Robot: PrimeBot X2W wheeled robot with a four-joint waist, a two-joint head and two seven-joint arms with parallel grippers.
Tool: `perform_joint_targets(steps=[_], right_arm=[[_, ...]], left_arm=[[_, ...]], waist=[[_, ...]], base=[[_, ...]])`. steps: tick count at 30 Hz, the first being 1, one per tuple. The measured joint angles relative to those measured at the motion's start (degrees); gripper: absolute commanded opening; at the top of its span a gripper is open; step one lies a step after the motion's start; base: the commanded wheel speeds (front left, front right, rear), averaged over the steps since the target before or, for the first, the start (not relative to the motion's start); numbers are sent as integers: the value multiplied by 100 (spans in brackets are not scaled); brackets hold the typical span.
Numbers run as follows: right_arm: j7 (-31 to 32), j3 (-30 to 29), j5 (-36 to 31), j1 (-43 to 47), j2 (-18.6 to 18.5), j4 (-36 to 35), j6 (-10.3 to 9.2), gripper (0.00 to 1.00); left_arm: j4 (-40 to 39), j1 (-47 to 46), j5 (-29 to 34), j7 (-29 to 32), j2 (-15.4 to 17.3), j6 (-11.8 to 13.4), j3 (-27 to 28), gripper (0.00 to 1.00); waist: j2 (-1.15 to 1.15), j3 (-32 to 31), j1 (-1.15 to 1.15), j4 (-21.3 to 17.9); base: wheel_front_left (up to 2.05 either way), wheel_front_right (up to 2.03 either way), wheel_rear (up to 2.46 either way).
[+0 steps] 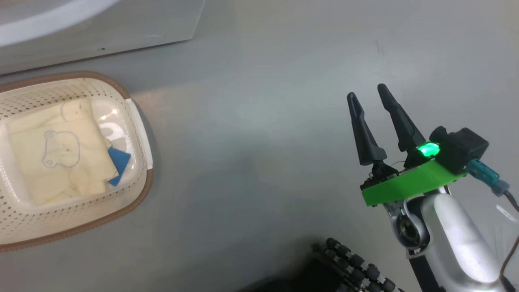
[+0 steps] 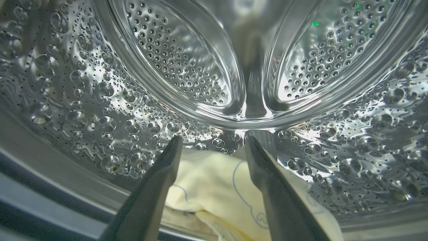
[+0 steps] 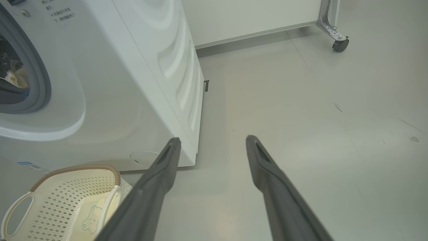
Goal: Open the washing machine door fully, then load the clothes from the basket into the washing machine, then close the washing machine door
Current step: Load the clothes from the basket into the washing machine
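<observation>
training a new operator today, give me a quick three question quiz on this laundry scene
1. True or false: the basket is empty.
2. Where is the left gripper? A in the basket; B inside the drum; C holding the basket's rim.
3. Fill in: the jaws of the right gripper stand ____.
Key: 1 false, a bear garment lies in it; 2 B; 3 open.

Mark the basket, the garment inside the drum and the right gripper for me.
basket (image 1: 61,221), head view: perforated near wall.
garment (image 2: 214,180), left wrist view: cream fabric beside the blue line drawing.
right gripper (image 1: 366,91), head view: midway between its fingertips.
</observation>
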Motion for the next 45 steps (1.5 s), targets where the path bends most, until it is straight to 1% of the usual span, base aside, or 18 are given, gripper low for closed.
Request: perform_joint_targets(steps=[5,11,14,20,21,26,27,33,40,45], right_arm=[[0,-125,-113,2,0,1,0,100],[0,-325,-230,27,-1,-1,0,100],[0,-408,-328,101,-1,5,0,100],[0,-536,-502,298,-2,33,0,100],[0,-581,-559,331,-2,43,0,100],[0,-684,-680,415,-3,63,0,100],[0,-684,-680,415,-3,63,0,100],[1,-770,-883,553,-4,140,0,100],[116,-832,-1042,720,-4,151,0,100],[212,-843,-1094,943,-4,141,0,100]], left_arm=[[-369,769,-167,-246,-178,193,52,100],[-1172,1931,-348,-604,-355,491,115,100],[-1706,2502,-403,-700,-432,646,115,100],[-2937,3702,-408,-780,-486,1124,91,100],[-3355,4098,-396,-780,-487,1166,78,100],[-4269,5063,-352,-782,-538,1196,-29,100],[-4269,5063,-352,-782,-538,1196,-29,100],[-4849,5953,-333,-828,-767,1204,-238,100],[-4959,6472,-325,-873,-966,1204,-546,100],[-4914,6781,-325,-878,-1012,1204,-632,100]], waist=[[0,-154,0,128],[0,-436,0,296],[0,-603,0,395],[0,-948,0,614],[0,-1048,-1,681],[0,-1250,0,856],[0,-1250,0,856],[0,-1527,0,1065],[0,-1919,0,1287],[0,-2228,0,1405]], base=[[0,0,0],[0,0,0],[0,0,0],[0,0,0],[0,0,0],[0,0,0],[0,0,0],[0,0,0],[0,0,0],[0,0,0]])
